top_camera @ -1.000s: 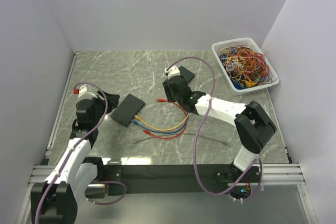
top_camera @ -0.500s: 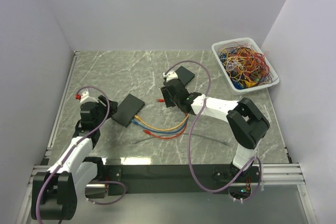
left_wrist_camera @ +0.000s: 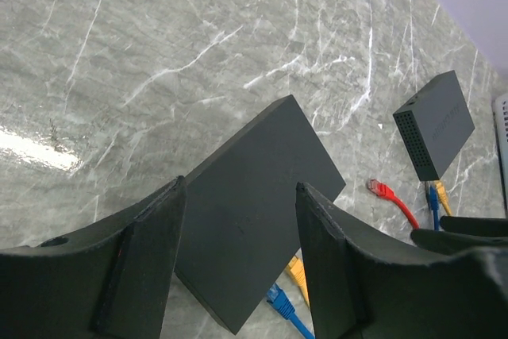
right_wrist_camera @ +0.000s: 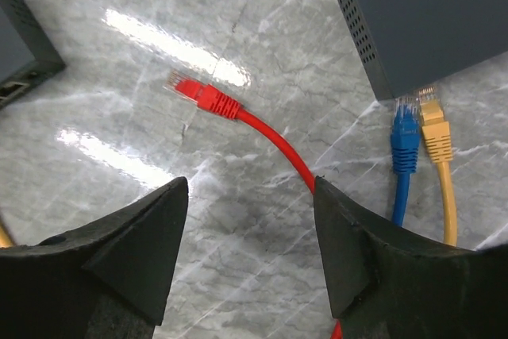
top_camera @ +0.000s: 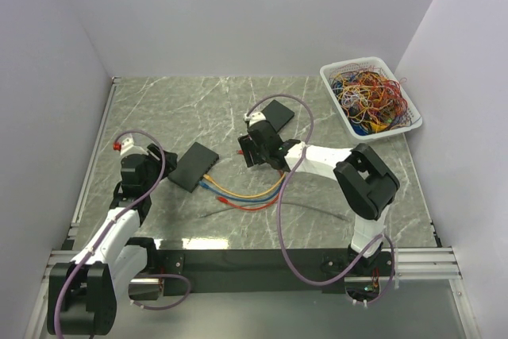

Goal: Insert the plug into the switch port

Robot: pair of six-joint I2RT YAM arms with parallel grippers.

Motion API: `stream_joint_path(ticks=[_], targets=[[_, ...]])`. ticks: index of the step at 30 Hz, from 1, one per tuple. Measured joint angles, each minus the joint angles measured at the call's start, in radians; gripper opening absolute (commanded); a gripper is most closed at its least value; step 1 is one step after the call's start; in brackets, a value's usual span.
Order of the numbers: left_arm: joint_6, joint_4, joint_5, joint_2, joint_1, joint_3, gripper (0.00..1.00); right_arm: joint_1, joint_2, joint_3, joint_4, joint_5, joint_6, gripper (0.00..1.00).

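The right gripper (right_wrist_camera: 250, 188) is now spread wider, empty, below the red plug (right_wrist_camera: 205, 94) at upper left; grasping is enabled. The left gripper (left_wrist_camera: 240, 188) is kept open, empty.

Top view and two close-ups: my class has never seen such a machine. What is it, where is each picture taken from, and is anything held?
Two robot arms stand at a marble table. The wide picture looks down from above; each close-up comes from a wrist camera. On the table: a near switch box, a far switch box, coloured cables, a basket of wires. The left gripper is open at the near switch box; the right gripper is open by the loose red plug. Nothing is held.
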Motion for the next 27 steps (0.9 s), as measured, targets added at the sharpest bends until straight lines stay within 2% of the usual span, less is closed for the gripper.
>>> stream_joint_path(ticks=[27], targets=[[0.0, 0.003, -0.006, -0.017, 0.0, 0.0, 0.62, -0.011, 0.169, 0.152, -0.06, -0.017, -0.001, 0.72]])
